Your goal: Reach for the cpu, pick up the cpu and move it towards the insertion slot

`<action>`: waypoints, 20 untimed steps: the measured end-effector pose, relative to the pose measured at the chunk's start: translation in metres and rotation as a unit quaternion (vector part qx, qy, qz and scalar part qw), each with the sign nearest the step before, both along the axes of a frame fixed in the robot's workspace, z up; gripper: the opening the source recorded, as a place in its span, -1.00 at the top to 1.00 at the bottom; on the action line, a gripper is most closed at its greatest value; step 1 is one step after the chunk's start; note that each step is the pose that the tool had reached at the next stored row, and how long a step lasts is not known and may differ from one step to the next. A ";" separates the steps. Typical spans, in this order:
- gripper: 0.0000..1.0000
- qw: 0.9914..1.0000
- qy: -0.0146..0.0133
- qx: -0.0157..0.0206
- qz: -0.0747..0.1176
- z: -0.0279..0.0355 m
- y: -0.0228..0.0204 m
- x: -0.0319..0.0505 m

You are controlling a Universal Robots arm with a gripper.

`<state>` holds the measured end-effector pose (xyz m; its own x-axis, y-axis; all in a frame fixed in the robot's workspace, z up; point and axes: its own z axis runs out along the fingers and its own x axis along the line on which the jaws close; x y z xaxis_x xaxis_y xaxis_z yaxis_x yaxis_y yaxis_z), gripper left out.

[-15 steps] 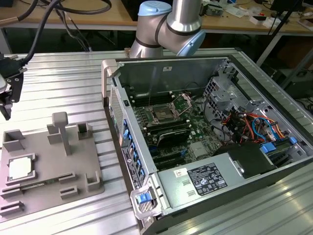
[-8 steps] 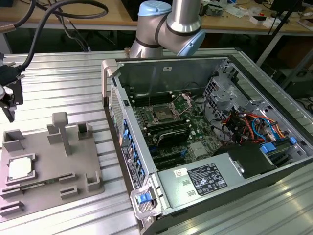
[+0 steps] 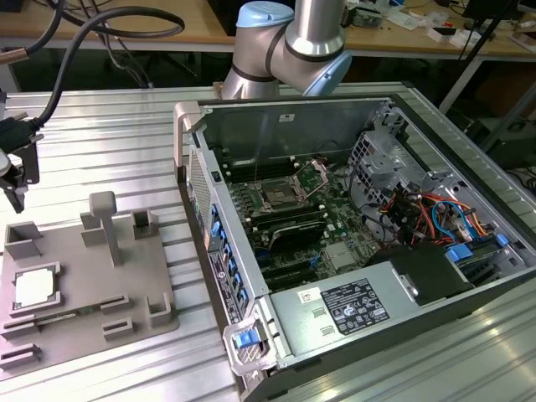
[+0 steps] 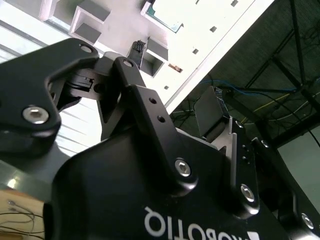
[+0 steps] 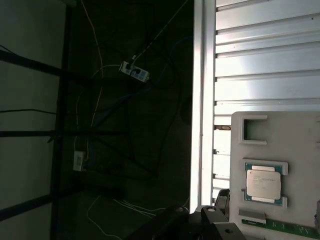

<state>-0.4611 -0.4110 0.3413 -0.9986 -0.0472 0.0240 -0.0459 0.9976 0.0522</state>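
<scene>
The gripper (image 3: 17,172) is held over the slatted table (image 3: 109,142) near a corner of the grey tray (image 3: 126,280), with no chip in it. How wide it stands cannot be told. The cpu (image 3: 35,287) is seated flat in a lipped recess by the tray's edge at the exterior view's left, well apart from the insertion slot (image 3: 276,198) inside the open computer case (image 3: 368,251). If the descent is made off-centre, the chip could be tipped or wedged against those lips, and the case wall could be struck on a low carry.
</scene>
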 end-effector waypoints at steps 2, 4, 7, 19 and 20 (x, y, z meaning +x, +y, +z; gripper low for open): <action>-0.36 1.000 0.000 0.000 0.000 0.0000 0.0000 0.0000; -0.36 1.000 0.000 0.000 0.000 0.0000 -0.0001 0.0000; -0.36 1.000 0.000 0.000 0.000 -0.0007 -0.0001 0.0000; -0.36 1.000 0.000 0.000 0.000 -0.0082 -0.0002 0.0000; -0.36 1.000 0.000 0.000 0.000 -0.0087 -0.0002 0.0000</action>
<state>-0.4611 -0.4112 0.3326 -0.9986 -0.0477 0.0240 -0.0464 0.9976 0.0523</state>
